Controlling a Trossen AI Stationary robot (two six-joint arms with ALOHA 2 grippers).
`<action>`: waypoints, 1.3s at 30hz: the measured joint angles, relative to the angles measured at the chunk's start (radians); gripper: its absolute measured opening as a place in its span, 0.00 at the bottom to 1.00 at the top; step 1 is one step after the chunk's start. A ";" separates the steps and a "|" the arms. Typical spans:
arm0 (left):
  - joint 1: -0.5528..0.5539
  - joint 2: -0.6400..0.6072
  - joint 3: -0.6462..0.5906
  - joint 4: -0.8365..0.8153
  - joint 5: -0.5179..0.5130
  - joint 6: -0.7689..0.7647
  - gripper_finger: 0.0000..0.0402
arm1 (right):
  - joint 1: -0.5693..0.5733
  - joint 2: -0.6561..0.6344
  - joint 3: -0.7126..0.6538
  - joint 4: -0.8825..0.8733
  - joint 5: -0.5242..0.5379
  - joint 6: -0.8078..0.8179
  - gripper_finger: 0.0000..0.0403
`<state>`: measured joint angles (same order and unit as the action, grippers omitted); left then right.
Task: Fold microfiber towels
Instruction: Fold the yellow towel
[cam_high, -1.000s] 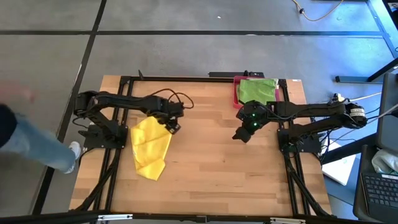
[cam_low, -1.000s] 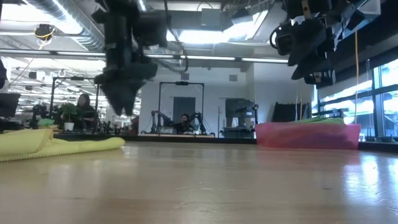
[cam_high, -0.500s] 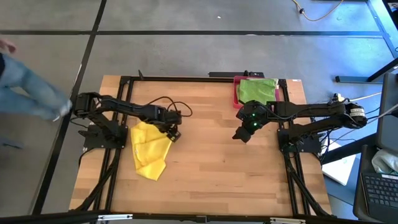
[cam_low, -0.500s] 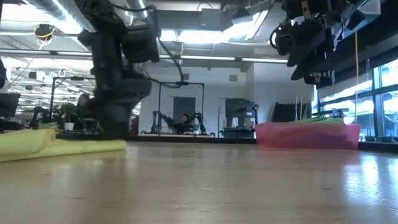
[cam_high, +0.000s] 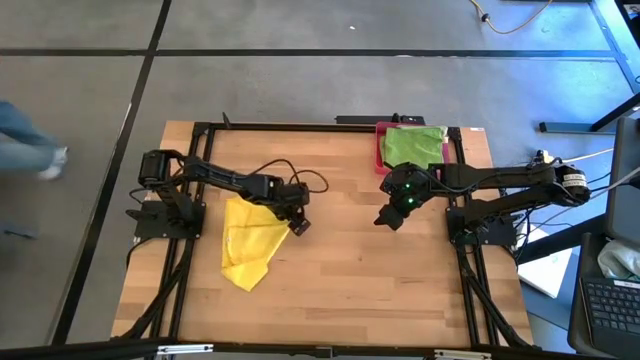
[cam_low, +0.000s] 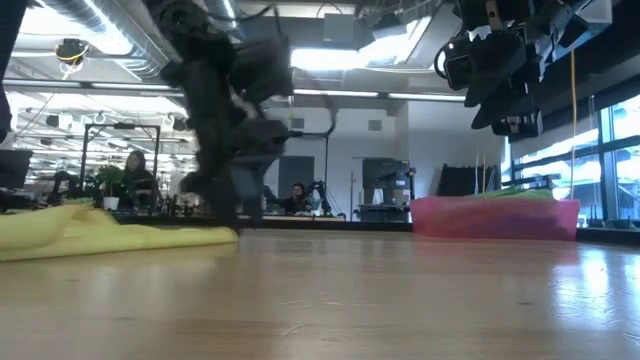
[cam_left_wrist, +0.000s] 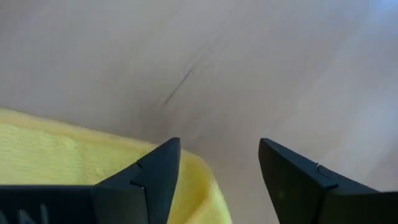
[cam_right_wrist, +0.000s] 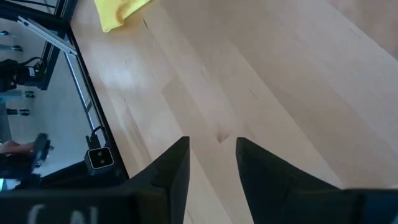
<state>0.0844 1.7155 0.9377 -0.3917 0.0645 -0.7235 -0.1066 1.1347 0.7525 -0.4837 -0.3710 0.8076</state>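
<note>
One yellow microfiber towel (cam_high: 248, 240) lies on the table's (cam_high: 350, 260) left half. The left gripper (cam_high: 299, 225) has moved rightward to its right corner, fingers part open at the edge, not yet clamped. The right gripper (cam_high: 388, 217) still hovers mid-table, fingers partly open, holding nothing. A fold looks imminent.

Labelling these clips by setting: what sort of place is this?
Probably a robotics lab: another arm rig stands across the open hall, exposed ducts run overhead, and a framed wooden table sits on concrete.

bare table centre (cam_high: 340, 250) (tray (cam_high: 381, 150) far corner)
</note>
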 joint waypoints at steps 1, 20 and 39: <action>0.002 -0.003 0.030 0.002 -0.007 0.032 0.53 | 0.000 0.000 0.000 0.000 0.000 0.000 0.33; -0.058 -0.065 0.204 -0.773 -0.054 0.438 0.51 | 0.000 0.000 0.000 0.005 0.011 -0.031 0.33; -0.158 -0.582 -0.208 -0.779 0.069 -0.245 0.44 | 0.000 0.000 0.000 0.040 0.088 -0.109 0.33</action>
<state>-0.0738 1.1339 0.7299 -1.1705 0.1333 -0.9683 -0.1066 1.1347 0.7525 -0.4439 -0.2827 0.6989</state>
